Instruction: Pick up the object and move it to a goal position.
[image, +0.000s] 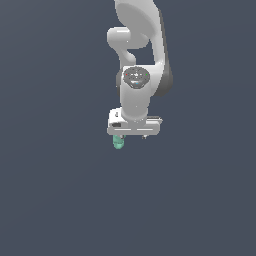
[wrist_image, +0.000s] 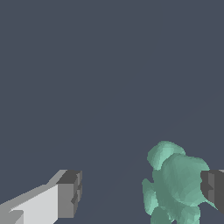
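1 object (wrist_image: 177, 186), 1 gripper (wrist_image: 142, 190), 2 fingers (wrist_image: 69, 194).

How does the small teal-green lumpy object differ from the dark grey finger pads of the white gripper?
Colour: the small teal-green lumpy object is muted teal-green, while the dark grey finger pads are plain grey.
Shape: the object is rounded and knobbly; the pads are flat-faced and blocky.
Position: the object sits against one pad at the frame's edge, while the other pad stands well apart from it with bare floor between.
Both look matte.
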